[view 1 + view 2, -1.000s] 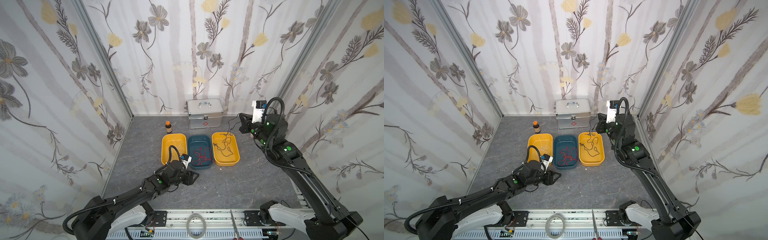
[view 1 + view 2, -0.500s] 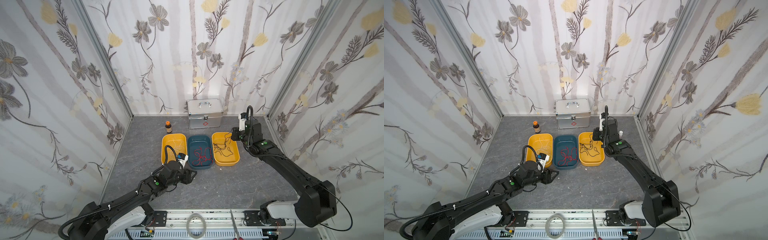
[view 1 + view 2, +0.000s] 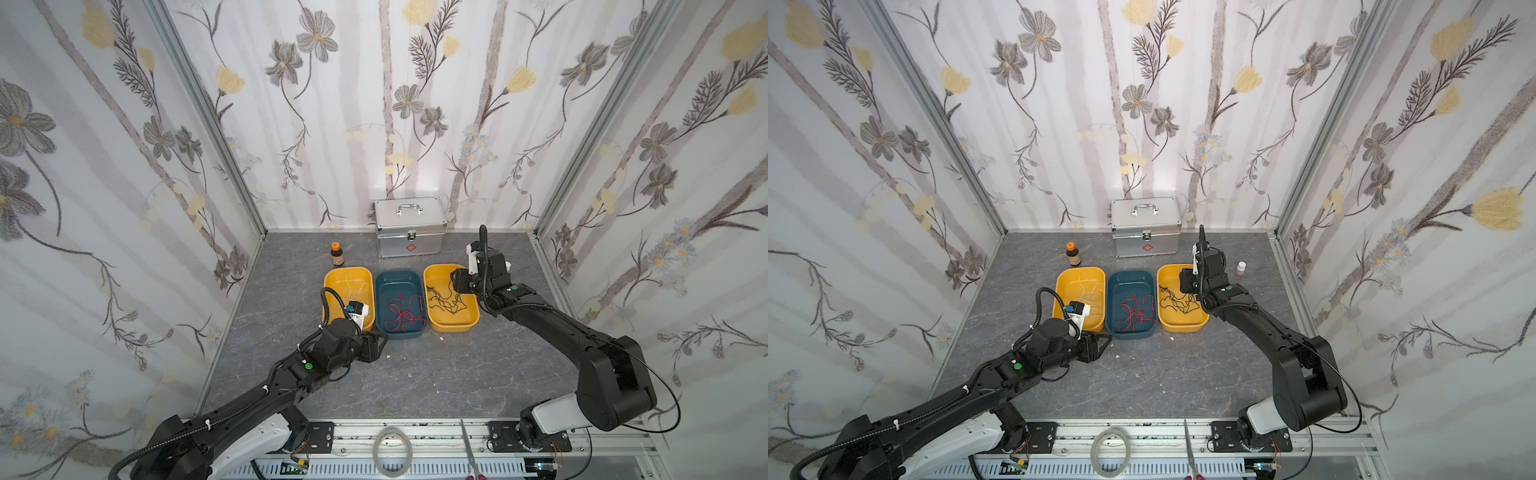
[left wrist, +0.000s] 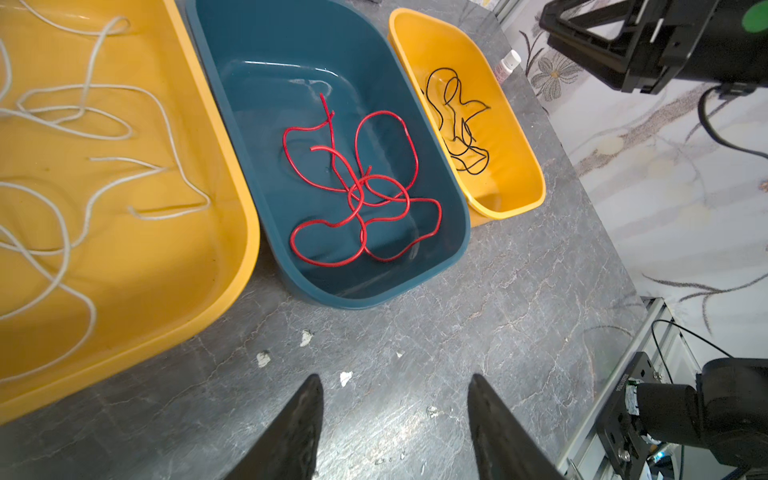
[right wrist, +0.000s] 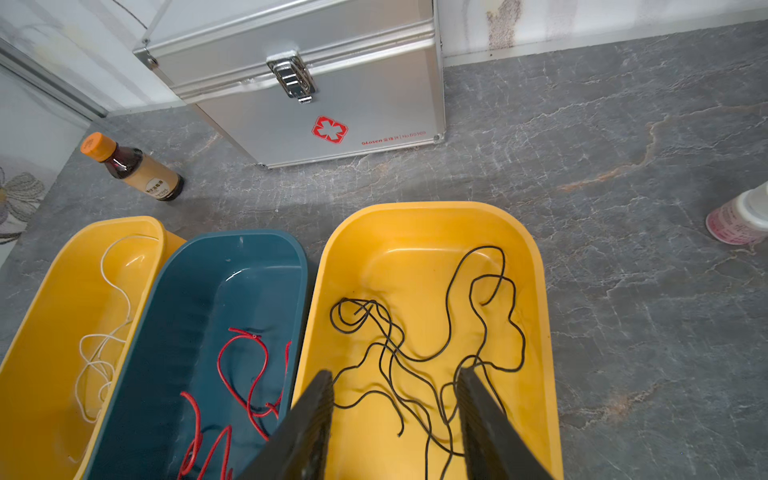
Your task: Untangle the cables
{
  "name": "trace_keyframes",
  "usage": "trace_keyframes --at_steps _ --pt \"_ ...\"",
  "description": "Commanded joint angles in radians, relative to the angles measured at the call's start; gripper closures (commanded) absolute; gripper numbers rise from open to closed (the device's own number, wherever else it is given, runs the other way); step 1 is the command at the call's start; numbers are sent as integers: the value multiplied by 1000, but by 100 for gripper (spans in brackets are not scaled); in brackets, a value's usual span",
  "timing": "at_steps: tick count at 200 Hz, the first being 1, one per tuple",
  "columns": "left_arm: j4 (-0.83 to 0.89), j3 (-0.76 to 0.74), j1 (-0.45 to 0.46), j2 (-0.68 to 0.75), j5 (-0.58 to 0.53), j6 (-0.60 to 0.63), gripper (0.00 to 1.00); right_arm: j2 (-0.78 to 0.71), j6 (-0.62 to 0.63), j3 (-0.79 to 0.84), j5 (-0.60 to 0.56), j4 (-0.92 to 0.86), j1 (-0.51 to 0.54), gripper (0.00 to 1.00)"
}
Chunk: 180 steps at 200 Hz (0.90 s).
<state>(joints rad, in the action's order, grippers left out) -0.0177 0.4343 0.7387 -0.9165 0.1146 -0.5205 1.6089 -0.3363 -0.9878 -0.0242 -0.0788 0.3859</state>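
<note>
**Three trays, three colours of cable.** On the front rail lie one ring of tape [image 3: 375, 453] and one pair of scissors [image 3: 468, 449] with red handles. Beyond them, two black robot arms reach over the grey, marbled counter [image 3: 415, 374].

The left gripper [image 4: 395, 379] hangs low over bare counter just in front of the blue tray [image 3: 401, 273], its jaws parted with nothing between them. Three oblong trays stand close together in a row, each holding one colour of cable.
- The left yellow tray [image 3: 347, 270] holds loose coils of white cable [image 4: 124, 161].
- The blue tray in the middle holds a looping knot of red cable [image 4: 359, 189].
- The right yellow tray [image 3: 453, 329] holds a tangle of black cable [image 5: 388, 328].

The right gripper [image 5: 395, 372] hovers over the far half of the right yellow tray. Its jaws are spread and grip nothing, and the black cable lies on the tray floor beneath it. Whether a strand brushes one finger cannot be told.

Farther back stand two bottles. One is a brown bottle [image 5: 137, 168] with an orange cap, behind the left yellow tray; its label print is too small to read. The other is a small pink-and-white bottle [image 5: 737, 220], beside the right yellow tray.

Against the flowered back wall sits one silver case [image 5: 332, 83], latched. It carries a red cross emblem [image 5: 329, 129] and the word "GLosen" in red.
</note>
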Motion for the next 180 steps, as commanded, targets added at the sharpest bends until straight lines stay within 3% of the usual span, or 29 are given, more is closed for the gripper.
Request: trace_keyframes --at_steps 1,39,82,98,123,159,180 --pt "21 23 -17 2 -40 -12 42 -57 -7 11 -5 34 -12 47" --pt "74 81 -100 -4 -82 2 40 -172 5 67 -39 71 -59 35" --pt "102 148 -266 -70 -125 41 33 -324 6 182 -126 181 -156 22" --pt "99 171 -315 -98 -225 48 26 -378 8 232 -225 242 -186 17" --pt "69 195 -365 -142 -426 103 10 -440 13 351 -378 340 -231 0" --pt "-20 182 -451 -224 -620 131 6 -500 16 507 -488 467 -325 0" --pt "-171 122 -453 -238 -684 261 4 -520 20 621 -485 621 -366 0"
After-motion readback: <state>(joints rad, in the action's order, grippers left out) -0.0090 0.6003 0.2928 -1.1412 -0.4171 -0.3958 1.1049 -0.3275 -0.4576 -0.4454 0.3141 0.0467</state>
